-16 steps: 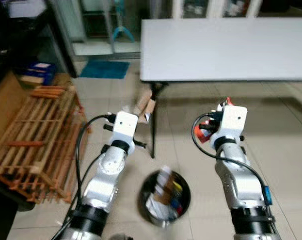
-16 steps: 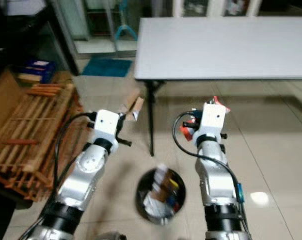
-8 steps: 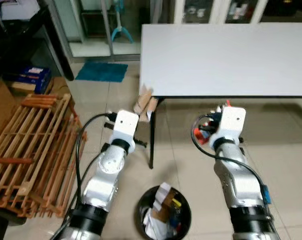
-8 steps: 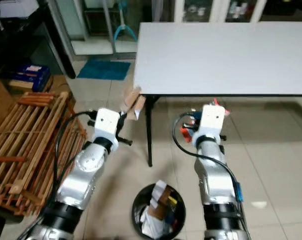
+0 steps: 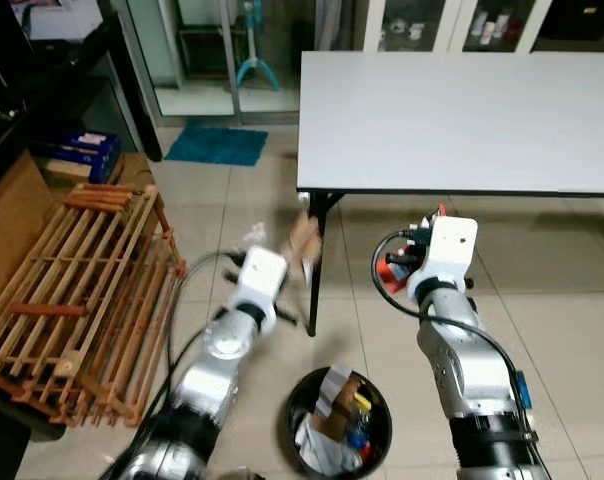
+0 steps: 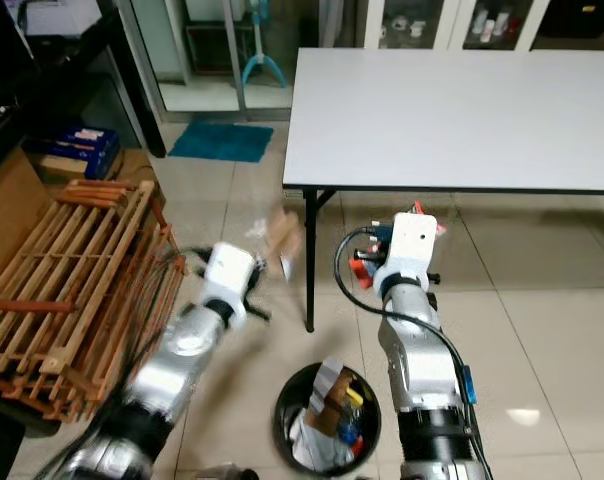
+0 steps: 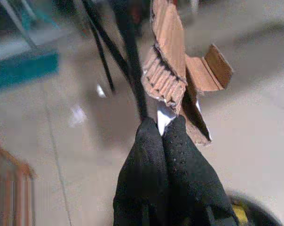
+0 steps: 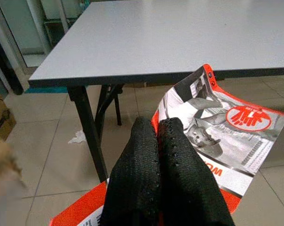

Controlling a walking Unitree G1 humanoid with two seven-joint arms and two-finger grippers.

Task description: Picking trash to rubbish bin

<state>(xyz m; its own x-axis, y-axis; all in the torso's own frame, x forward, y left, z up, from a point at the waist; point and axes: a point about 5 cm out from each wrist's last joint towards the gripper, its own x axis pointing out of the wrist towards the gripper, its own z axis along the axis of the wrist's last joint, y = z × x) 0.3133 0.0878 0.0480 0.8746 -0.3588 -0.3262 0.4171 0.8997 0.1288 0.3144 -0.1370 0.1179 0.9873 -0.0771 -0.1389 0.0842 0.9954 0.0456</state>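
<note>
Rubbish bin (image 5: 337, 425) sits bottom centre on the floor, already part full, between my arms. My left fingers (image 7: 163, 141) are pinched closed on a torn cardboard scrap (image 7: 177, 80), my right fingers (image 8: 158, 141) closed on a red printed leaflet (image 8: 217, 136). Both are held up well forward of the bin, likely staged for dropping.

Even indoor light is seen throughout; a glare spot is thrown on the floor tiles (image 6: 523, 413); the left arm (image 5: 237, 325) is smeared by motion blur; the left wrist view is softly focused.

Table leg (image 5: 315, 262) beside open-topped bin (image 5: 340, 424)
</note>
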